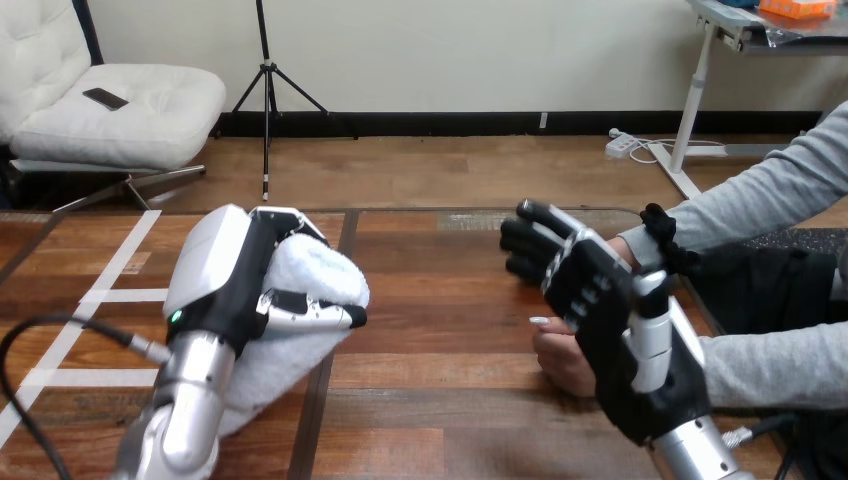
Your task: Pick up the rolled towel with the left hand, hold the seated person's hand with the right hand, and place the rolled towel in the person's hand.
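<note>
At the left of the wooden table (440,400), the robot's left hand (225,285) grips the rolled towel (320,275), fingers and thumb curled round the white roll. Well apart, at the right, the right hand (610,300) lies over the person's hand (562,362). Whether it grips that hand cannot be told. Bare planks lie between the two.

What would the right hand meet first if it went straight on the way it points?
Probably only air above the table; the right hand points far-left, and the rolled towel sits nearer, off that line.
</note>
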